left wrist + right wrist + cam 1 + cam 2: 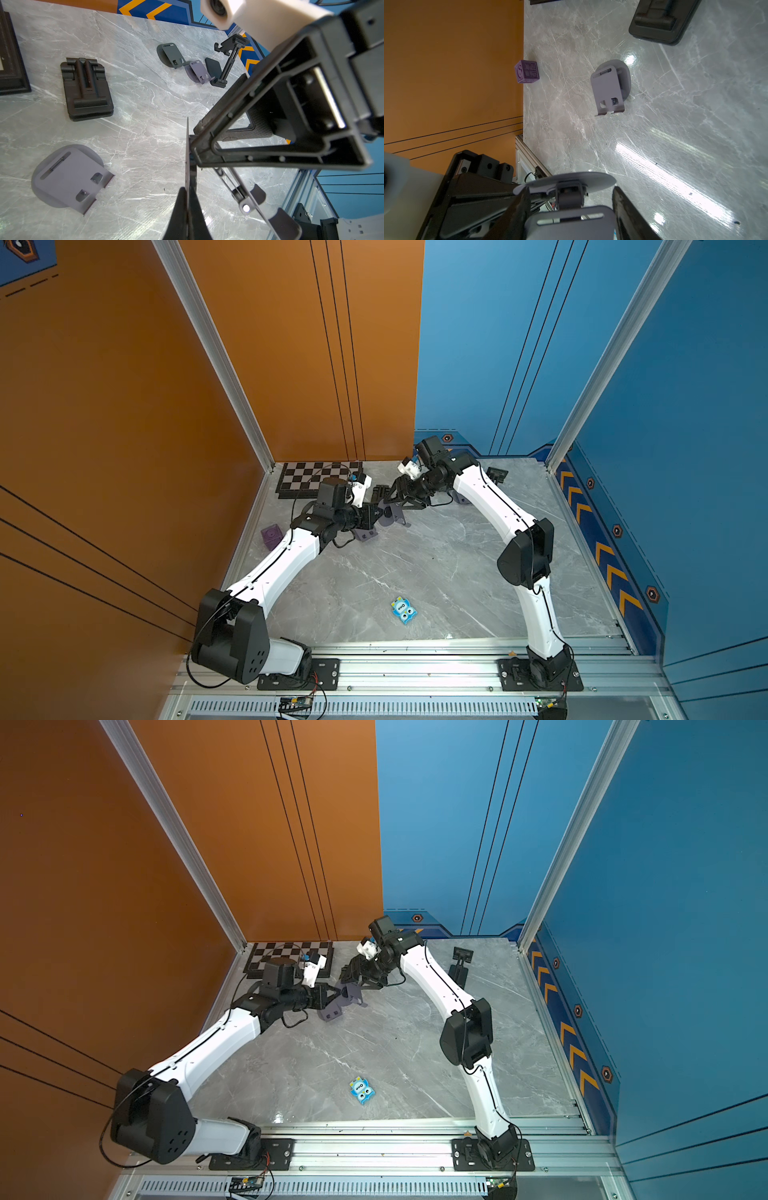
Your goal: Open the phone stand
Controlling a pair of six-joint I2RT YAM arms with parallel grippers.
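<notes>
1. The phone stand (395, 517) is held up off the marble-look table (436, 572), between the two grippers toward the far side. In both top views it's mostly buried behind black fingers, so only grey-purple slivers show.
2. The left gripper (187, 193) is clamped tight on the stand's thin round base (571, 180). In the left wrist view that disc is edge-on, basically a line, and the fingers run off the frame.
3. The right gripper (570, 190) has its jaws partway apart, one finger on each side of the back plate (571, 224). It's hard to tell whether the pads actually press on it, and the plate's far half is cut off.
4. The stand looks like smooth matte plastic: a flat disc, a stubby dark hinge (570, 197) and a rounded plate with slots.
5. A second stand (610, 87) in the same colour sits on the table with its plate tilted up.
6. Also around are a chunky black folded stand (87, 89), an embossed purple cube (527, 71) right by the orange wall (446, 62), and a chessboard (311, 479) partly hidden behind the left arm (286, 564).
</notes>
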